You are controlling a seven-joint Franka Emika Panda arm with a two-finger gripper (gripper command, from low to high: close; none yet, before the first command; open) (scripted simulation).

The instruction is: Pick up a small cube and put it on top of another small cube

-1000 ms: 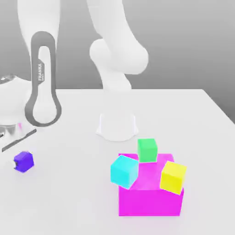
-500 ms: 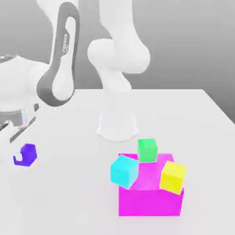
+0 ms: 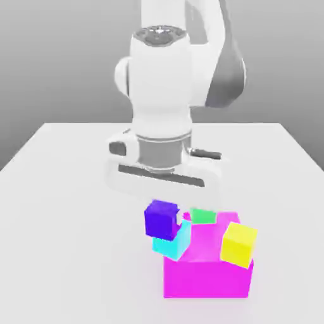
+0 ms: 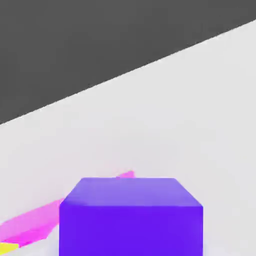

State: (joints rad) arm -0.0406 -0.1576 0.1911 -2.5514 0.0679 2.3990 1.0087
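Fingers closed on the purple cube (image 3: pixel 161 219), the gripper (image 3: pixel 163 209) hangs at centre frame in the exterior view, the load poised just above the cyan cube (image 3: pixel 173 243) on the magenta block (image 3: pixel 207 272). Pickup and carry look done; lowering and release remain, it appears.

Purple cube (image 3: pixel 161 219) positioned over cyan cube (image 3: pixel 173 243).
The purple cube was seen slightly tilted, overlapping the cyan cube's upper face; contact between them could not be determined.
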